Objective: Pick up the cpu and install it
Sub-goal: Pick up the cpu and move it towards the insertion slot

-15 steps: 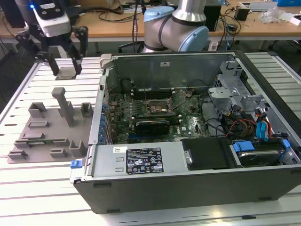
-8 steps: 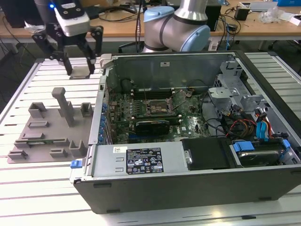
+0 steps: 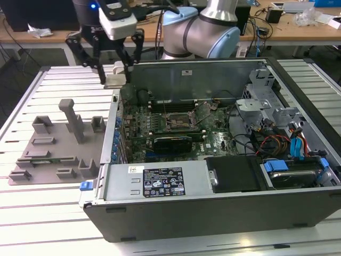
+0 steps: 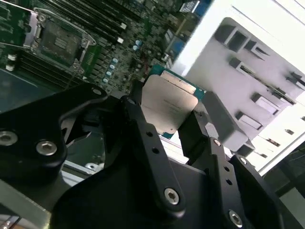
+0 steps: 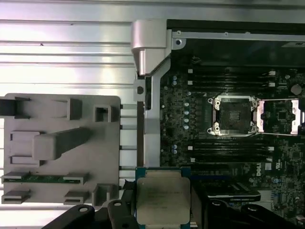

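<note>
The cpu (image 5: 162, 200), a flat square chip with a silvery top and a green rim, sits clamped between my black fingers in both wrist views (image 4: 167, 107). My gripper (image 3: 114, 72) is shut on it and hangs in the air over the case's wall on the exterior view's left, near the far corner. The pale chip (image 3: 115, 79) shows between the fingers there. The motherboard's socket (image 3: 178, 122) lies open inside the case, its metal frame swung aside (image 5: 233, 114). It is apart from the gripper, toward the exterior view's right.
A grey moulded tray (image 3: 53, 149) with slots and an upright post lies on the slatted table at the exterior view's left. The open computer case (image 3: 213, 208) holds a green motherboard, memory slots, a power supply, drive bays and cables. Desks stand behind.
</note>
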You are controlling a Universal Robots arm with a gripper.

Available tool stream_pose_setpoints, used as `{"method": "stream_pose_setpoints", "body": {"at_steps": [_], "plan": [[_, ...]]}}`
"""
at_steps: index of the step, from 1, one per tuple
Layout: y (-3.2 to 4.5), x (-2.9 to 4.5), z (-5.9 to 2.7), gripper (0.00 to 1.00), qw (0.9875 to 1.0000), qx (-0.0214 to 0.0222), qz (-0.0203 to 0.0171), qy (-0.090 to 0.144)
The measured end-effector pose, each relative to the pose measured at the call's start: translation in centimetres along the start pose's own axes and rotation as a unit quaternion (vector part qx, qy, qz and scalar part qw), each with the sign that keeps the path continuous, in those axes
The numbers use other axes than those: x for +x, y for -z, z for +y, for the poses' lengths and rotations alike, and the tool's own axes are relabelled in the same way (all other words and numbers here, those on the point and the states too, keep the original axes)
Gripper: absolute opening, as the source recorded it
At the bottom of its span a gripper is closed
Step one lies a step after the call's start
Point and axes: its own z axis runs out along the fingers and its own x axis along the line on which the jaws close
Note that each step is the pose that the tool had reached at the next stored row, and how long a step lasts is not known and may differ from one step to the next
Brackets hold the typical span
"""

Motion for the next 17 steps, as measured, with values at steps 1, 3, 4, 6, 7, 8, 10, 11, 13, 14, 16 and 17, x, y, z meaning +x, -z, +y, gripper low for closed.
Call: {"method": "stream_pose_setpoints", "body": {"at_steps": [1, 3, 4, 6, 7, 8, 10, 11, 13, 14, 16, 17], "plan": [[-0.02, -0.50, -0.01, 0.55, 1.0000, 0.0000, 0.0000, 0.000], [-0.04, -1.41, -0.01, 0.55, 1.0000, 0.0000, 0.0001, 0.000], [-0.05, -1.87, -0.02, 0.55, 1.0000, 0.0000, 0.0001, 0.000], [-0.07, -2.79, -0.02, 0.55, 1.0000, 0.0000, 0.0002, 0.000], [-0.08, -3.28, -0.03, 0.55, 1.0000, 0.0000, 0.0002, 0.000], [-0.09, -3.72, -0.03, 0.55, 1.0000, 0.0000, 0.0002, 0.000], [-0.13, -5.53, -0.04, 0.55, 1.0000, 0.0000, 0.0004, 0.000], [-0.16, -6.20, -0.05, 0.55, 1.0000, 0.0000, 0.0004, 0.000], [-0.18, -7.27, -0.06, 0.55, 1.0000, 0.0000, 0.0005, 0.000], [-0.19, -7.71, -0.06, 0.55, 1.0000, 0.0000, 0.0005, 0.000], [-0.24, -9.75, -0.07, 0.55, 1.0000, 0.0000, 0.0007, 0.000], [-0.26, -10.53, -0.08, 0.55, 1.0000, -0.0001, 0.0007, 0.000]]}}
